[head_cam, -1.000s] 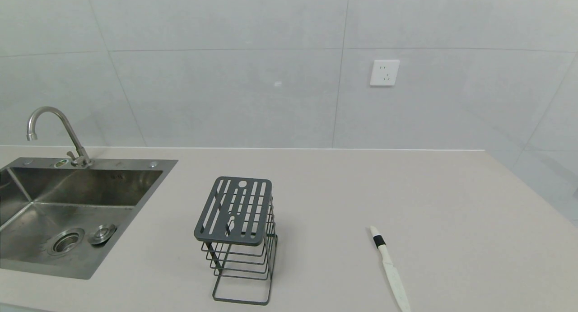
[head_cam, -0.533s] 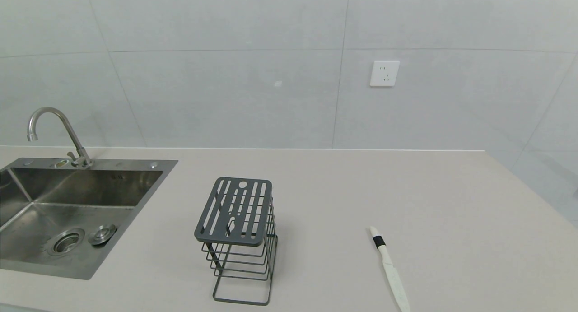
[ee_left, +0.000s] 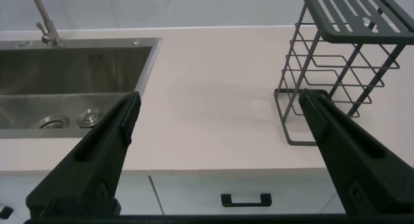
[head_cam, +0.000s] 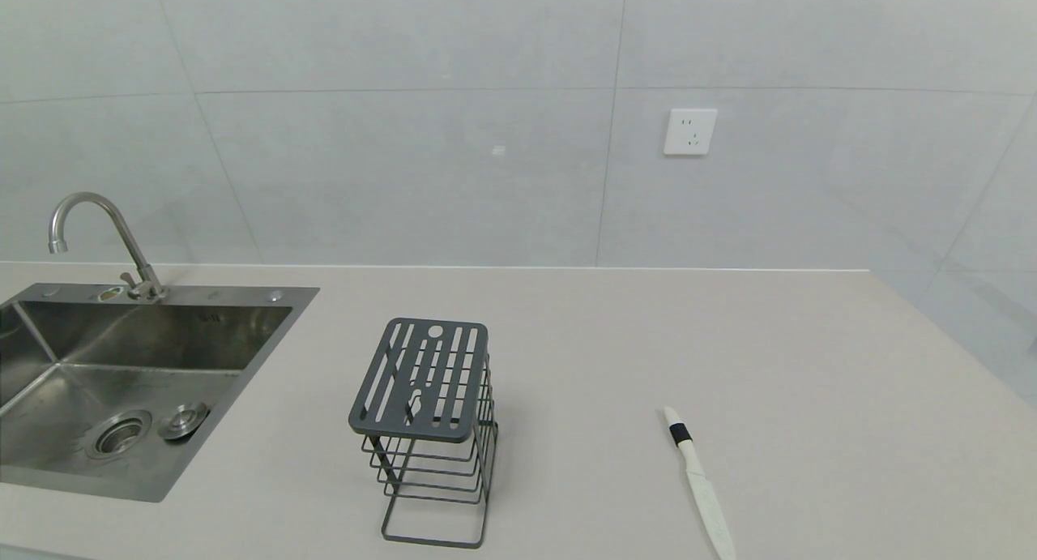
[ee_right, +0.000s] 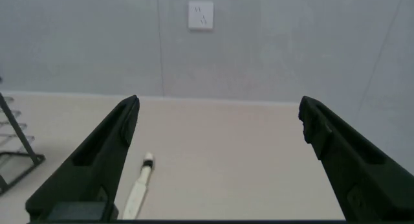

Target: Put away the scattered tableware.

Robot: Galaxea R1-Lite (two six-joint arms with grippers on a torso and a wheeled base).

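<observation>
White knife [head_cam: 700, 483] with a black band lies flat on the counter [head_cam: 729, 341] near the front edge, banded end toward the wall, well right of the dark wire rack [head_cam: 425, 426]. Right gripper [ee_right: 217, 156] is spread wide and holds nothing; the knife lies ahead of it, apart. Left gripper [ee_left: 217, 153] is also wide and empty, facing the rack and the steel sink [head_cam: 121, 365]. The left wrist view adds a drawer handle [ee_left: 244, 199] below the counter edge. The head view adds a wall socket [head_cam: 689, 130] and the faucet [head_cam: 97, 236].
</observation>
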